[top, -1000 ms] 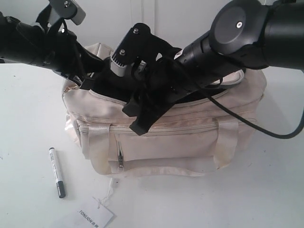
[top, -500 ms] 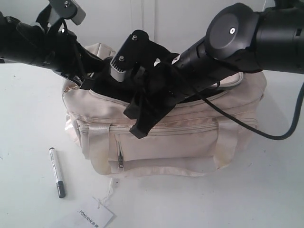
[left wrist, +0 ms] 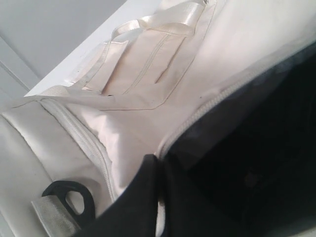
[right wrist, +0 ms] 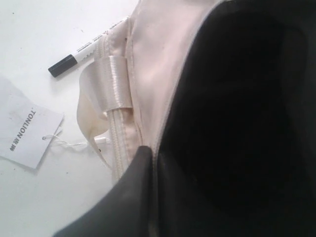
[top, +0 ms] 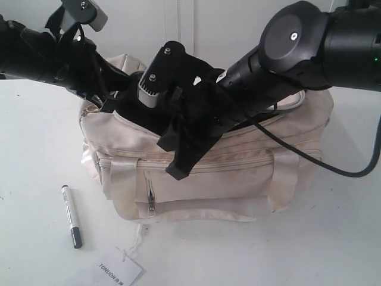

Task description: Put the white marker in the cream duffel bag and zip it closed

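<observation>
At bag mouth | right pincer (right wrist: 150, 157) is just now clenching, apparently pinching cream duffel bag (top: 238, 179) rim | white marker (top: 71, 215) is lying outside on counter (top: 321, 250)

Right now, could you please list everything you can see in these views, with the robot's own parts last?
cream fabric duffel bag: one, cream with dark lining, middle of the table, top unzipped.
slim white marker with a dark cap: one, lying on the table by the bag's front left corner in the exterior view.
white paper tag with black print: one, on the table in front of the bag, on a thin string.
black D-ring: one, on the bag near the left pincer.
white table: one, under everything.
black robot arms: two, over the bag.
left pincer: black, shut on the bag's rim.
right pincer: black, shut on the rim.
</observation>
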{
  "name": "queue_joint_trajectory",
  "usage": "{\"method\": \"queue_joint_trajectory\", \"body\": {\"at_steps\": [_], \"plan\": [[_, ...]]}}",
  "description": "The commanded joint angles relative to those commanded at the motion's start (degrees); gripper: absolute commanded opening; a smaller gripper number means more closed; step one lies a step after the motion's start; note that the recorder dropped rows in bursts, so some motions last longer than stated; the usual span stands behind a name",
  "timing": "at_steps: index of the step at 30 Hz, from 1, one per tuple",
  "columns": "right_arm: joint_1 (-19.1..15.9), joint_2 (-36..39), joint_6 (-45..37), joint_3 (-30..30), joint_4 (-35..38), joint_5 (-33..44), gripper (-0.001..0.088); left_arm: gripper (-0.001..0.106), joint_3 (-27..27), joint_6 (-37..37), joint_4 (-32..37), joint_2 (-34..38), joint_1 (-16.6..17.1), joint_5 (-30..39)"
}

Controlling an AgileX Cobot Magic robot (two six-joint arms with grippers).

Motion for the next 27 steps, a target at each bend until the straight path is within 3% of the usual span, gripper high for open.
{"method": "queue_joint_trajectory", "body": {"at_steps": [7, 17, 27], "plan": [[0.0, 0.0, -2.2, 0.0, 0.0, 1.3, 0.0, 0.0, 0.0, -2.6, -0.7, 0.0, 0.0, -2.8], [0.0, 0.0, -3.4, 0.0, 0.2, 1.2, 0.0, 0.0, 0.0, -2.7, -3.5, 0.0, 0.0, -18.0], [0.0, -0.1, -5.2, 0.0, 0.2, 2.4, 0.0, 0.0, -0.2, -3.1, -4.4, 0.3, 0.0, -23.8]]}}
